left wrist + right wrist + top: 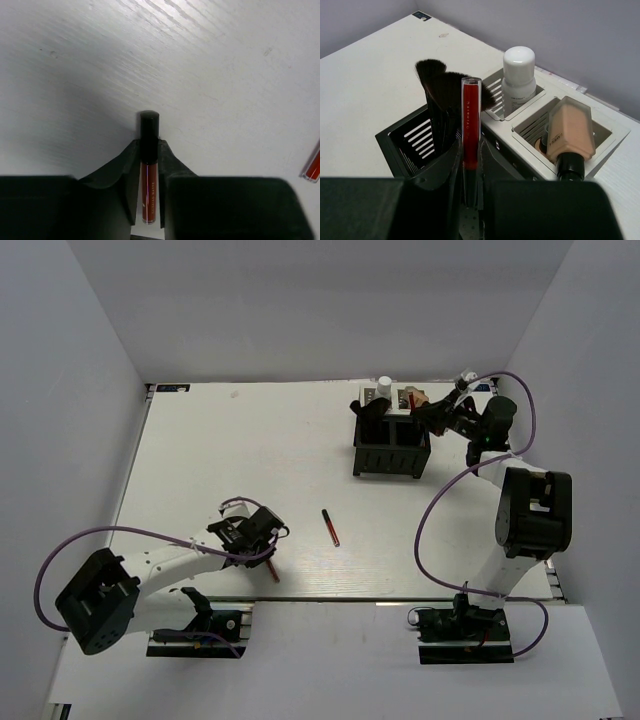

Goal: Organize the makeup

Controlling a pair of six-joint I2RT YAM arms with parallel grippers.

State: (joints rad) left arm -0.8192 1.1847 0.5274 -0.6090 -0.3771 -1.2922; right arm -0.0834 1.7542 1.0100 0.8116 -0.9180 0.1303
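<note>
Left hand [149, 152] pinches narrow on the black-capped red pencil [149, 125], flat on the counter [250, 460] near left, cap poking past the fingertips. Right hand [470, 150] grips a second red pencil [470, 110] upright, seemingly just above the black box [402, 142], far right, beside the brushes [440, 85].

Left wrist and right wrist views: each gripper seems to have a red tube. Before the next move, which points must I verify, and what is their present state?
1. Left gripper shut on left tube: ok.
2. Left tube lifted off the table: cannot tell.
3. Right gripper shut on right tube, upright: ok.
4. Right tube over a compartment of the black box: cannot tell.
5. Room beside the brushes: ok.
6. Third tube lies apart from both arms: ok.
</note>
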